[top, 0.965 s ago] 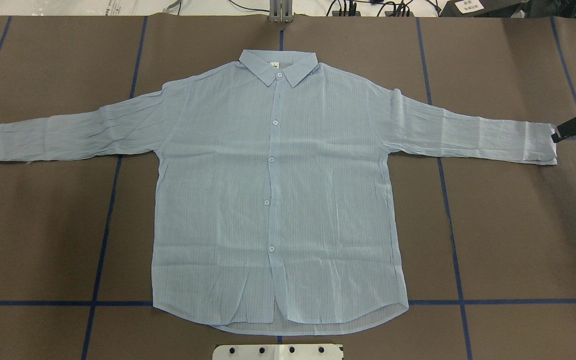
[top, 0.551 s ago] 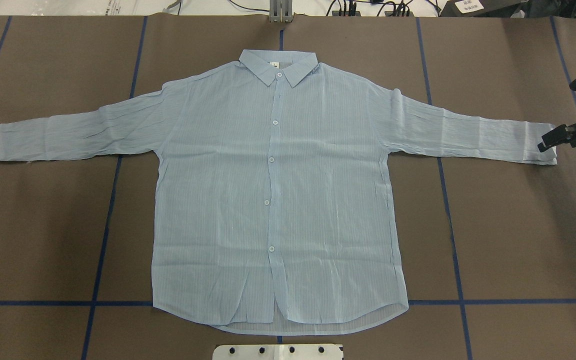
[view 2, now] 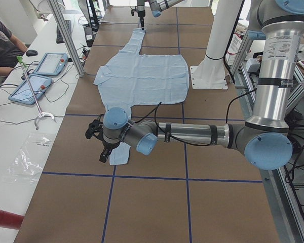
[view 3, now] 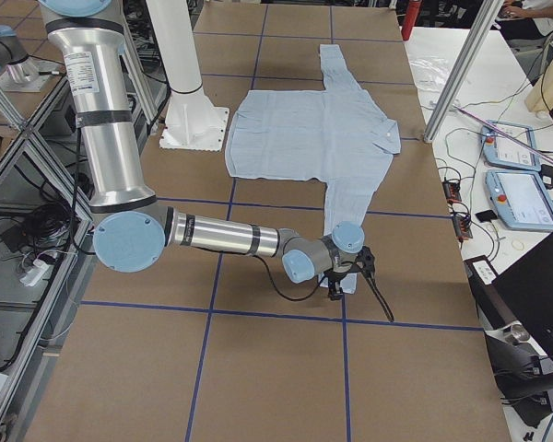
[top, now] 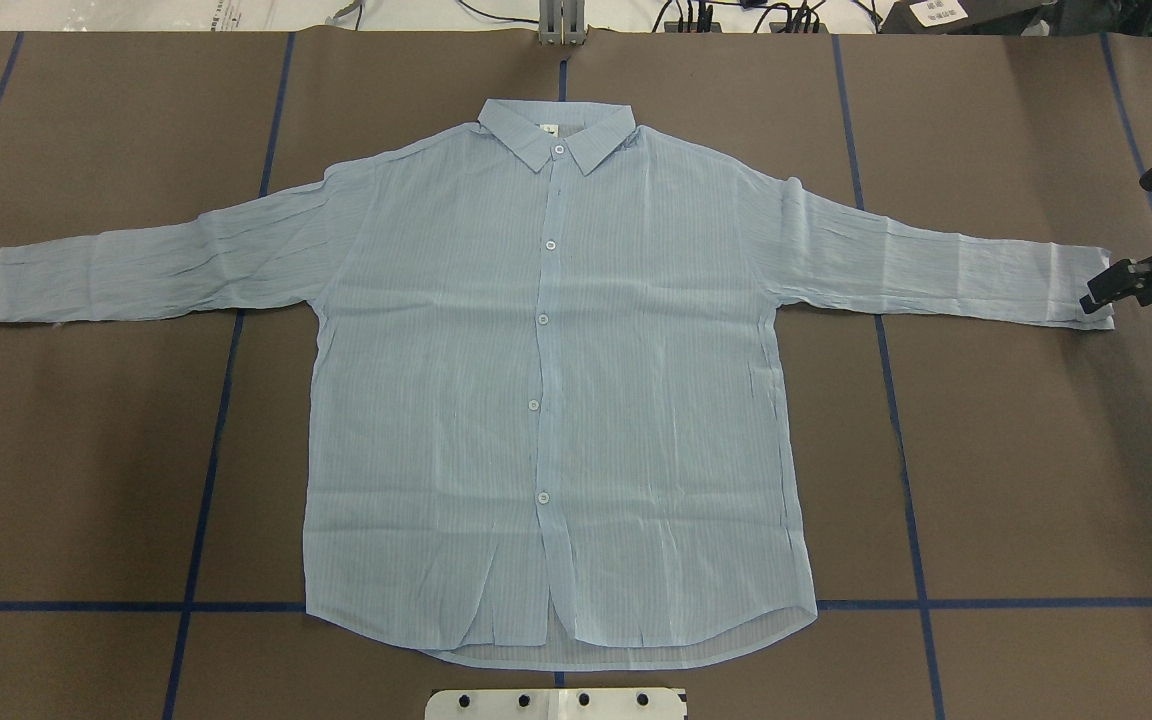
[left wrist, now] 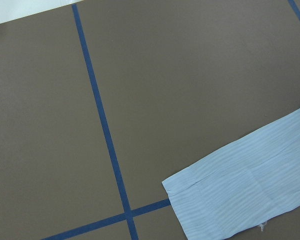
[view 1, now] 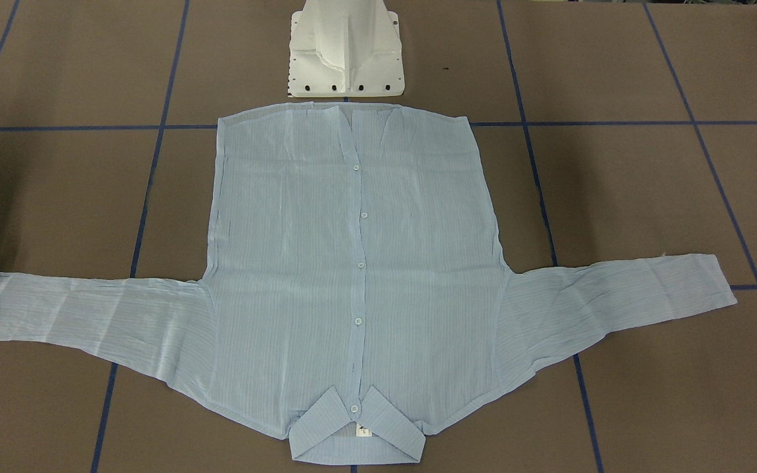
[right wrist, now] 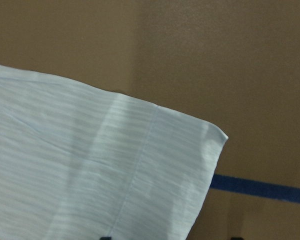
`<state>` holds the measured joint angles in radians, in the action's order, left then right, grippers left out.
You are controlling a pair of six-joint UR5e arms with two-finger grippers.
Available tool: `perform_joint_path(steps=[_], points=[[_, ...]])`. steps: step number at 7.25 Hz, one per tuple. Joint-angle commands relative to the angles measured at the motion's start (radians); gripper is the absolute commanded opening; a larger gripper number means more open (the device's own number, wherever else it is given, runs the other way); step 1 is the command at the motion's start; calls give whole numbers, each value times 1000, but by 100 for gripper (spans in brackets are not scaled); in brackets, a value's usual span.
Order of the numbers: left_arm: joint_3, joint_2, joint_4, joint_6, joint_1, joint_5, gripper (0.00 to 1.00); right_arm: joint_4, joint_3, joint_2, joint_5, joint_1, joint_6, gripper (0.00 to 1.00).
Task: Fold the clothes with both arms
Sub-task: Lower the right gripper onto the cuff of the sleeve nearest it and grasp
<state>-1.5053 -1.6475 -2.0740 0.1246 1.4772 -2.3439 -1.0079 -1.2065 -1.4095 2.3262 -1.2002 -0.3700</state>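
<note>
Shirt [top: 556, 400] spread flat; right jaws at cuff [top: 1071, 285] edge.

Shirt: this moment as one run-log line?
shirt: flat, unfolded | right claw: open at one cuff | left claw: by other cuff, state unclear | fold: not begun

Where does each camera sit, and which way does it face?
Front-facing: across the table, facing the pedestal beyond the shirt.
Overhead: above the pedestal, looking down; right gripper at cuff.
Left: table end; left arm near.
Right: opposite end; right arm near.
Left wrist: above the other cuff; no body.
Right wrist: close over the first cuff.
Shared: all show the shirt.
</note>
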Motion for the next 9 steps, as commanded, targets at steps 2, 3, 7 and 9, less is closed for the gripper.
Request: perform_joint_path(steps=[2,3,7,9], points=[[1,0,0,0,0,0,100,0,-1,6,-25,1,-32,59],[2,0,0,0,0,0,100,0,-1,7,-25,1,-37,44],[2,0,0,0,0,0,100,-3,1,9,-25,4,-37,38],[-1,0,-2,0,0,0,100,-1,-1,10,-27,17,-37,39]])
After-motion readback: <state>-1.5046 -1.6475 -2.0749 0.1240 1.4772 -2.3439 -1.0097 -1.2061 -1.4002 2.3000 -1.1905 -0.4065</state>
